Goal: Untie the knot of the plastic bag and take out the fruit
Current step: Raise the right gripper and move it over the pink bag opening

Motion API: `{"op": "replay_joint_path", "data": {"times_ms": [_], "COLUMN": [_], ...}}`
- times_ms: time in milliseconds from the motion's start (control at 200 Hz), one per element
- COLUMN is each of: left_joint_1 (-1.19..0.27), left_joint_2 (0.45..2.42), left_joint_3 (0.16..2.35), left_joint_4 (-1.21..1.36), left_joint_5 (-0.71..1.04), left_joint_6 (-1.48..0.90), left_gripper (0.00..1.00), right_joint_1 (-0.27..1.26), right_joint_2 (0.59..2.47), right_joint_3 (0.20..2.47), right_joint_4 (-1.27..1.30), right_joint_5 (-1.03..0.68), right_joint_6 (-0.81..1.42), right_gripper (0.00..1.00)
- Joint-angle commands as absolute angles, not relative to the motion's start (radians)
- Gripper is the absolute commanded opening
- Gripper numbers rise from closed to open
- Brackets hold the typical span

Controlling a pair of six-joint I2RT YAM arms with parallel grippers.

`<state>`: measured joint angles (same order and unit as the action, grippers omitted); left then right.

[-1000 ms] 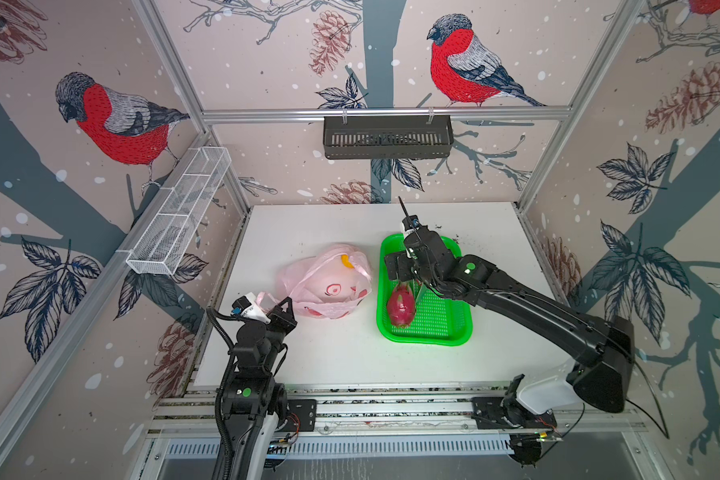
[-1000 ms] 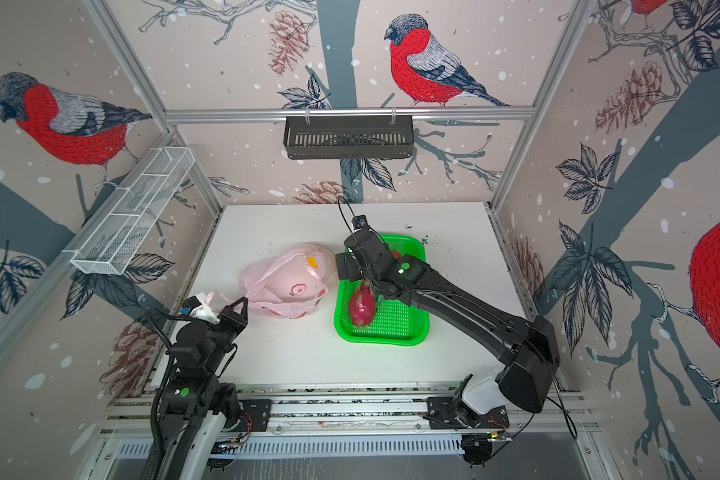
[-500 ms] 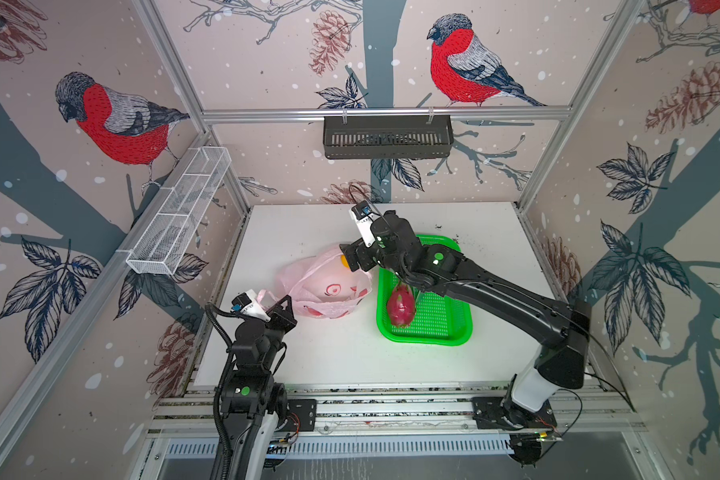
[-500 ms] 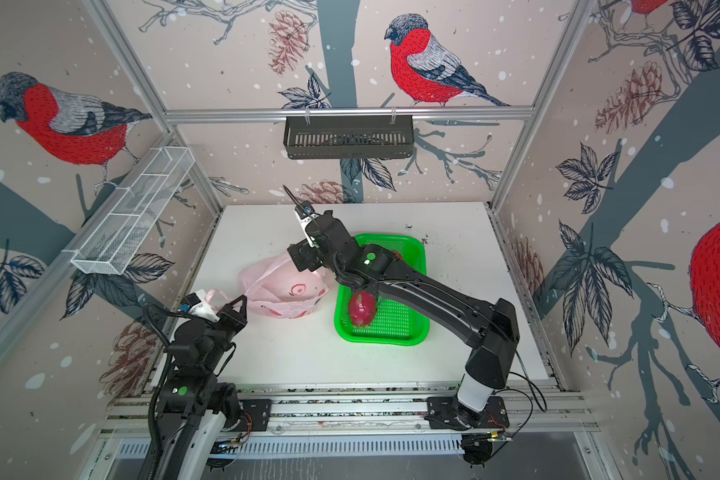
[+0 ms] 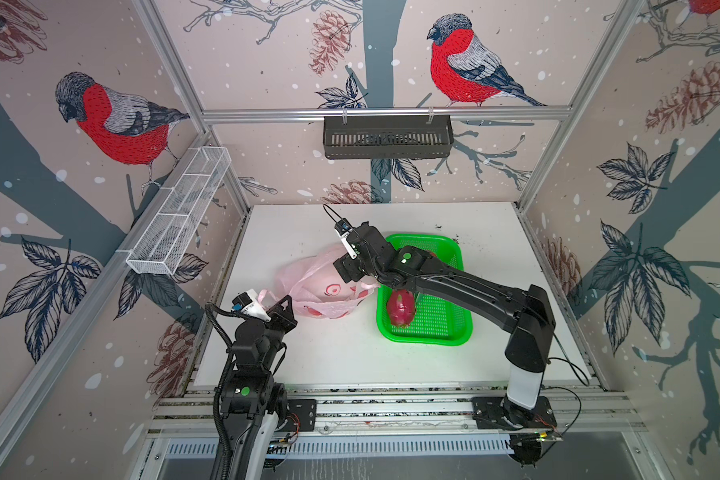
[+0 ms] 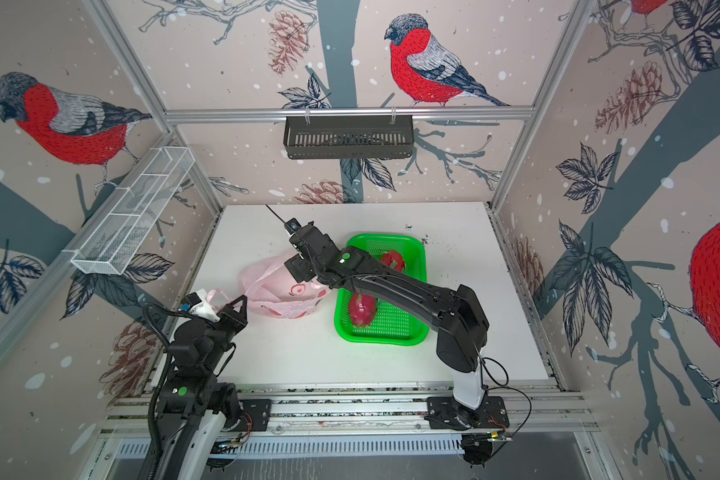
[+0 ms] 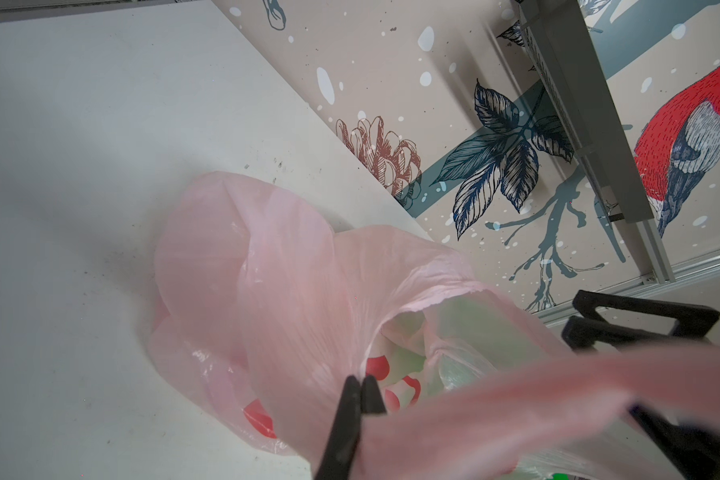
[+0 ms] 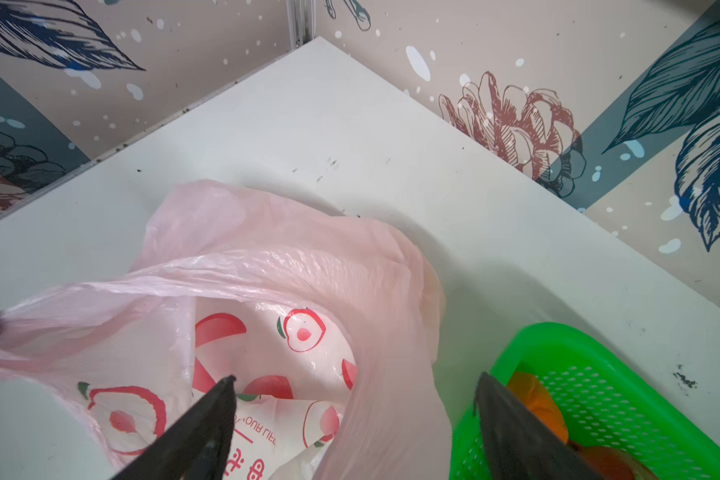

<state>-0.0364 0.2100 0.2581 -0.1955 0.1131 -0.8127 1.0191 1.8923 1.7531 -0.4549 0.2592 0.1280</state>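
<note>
Left end effector [image 7: 360, 380] clamped plastic bag [image 5: 321, 291] handle; right end effector [image 8: 355, 379] gaped wide above it; green basket [image 5: 425, 340] at bag's three o'clock.

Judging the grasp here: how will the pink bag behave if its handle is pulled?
The plastic bag looks floppy: its film wrinkles and sags. Thin and translucent, it is probably light, so the left gripper, shut on its stretched handle, would likely drag it.
</note>
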Motion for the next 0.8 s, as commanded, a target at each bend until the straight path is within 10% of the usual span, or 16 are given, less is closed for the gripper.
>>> {"op": "replay_joint_path", "data": {"times_ms": [0, 435, 796], "left_joint_1": [-0.038, -0.038, -0.038], "left_joint_2": [0.208, 0.212, 0.203], "left_joint_3": [0.267, 0.272, 0.268], "left_joint_4": [-0.190, -0.170, -0.181], "left_joint_5": [0.119, 0.127, 0.138], "left_joint_6": [-0.798, -0.778, -0.773], "left_gripper": [0.00, 0.00, 0.00], "right_joint_1": [1.018, 1.022, 1.022], "right_joint_2": [1.913, 2.053, 2.159], "right_joint_3": [1.776, 1.922, 1.933], "right_joint_4": [-0.503, -0.665, -0.539], "right_joint_5": [0.263, 0.362, 0.552], "right_joint_6": [0.122, 0.078, 0.072], "right_gripper": [0.89, 0.88, 0.67]}}
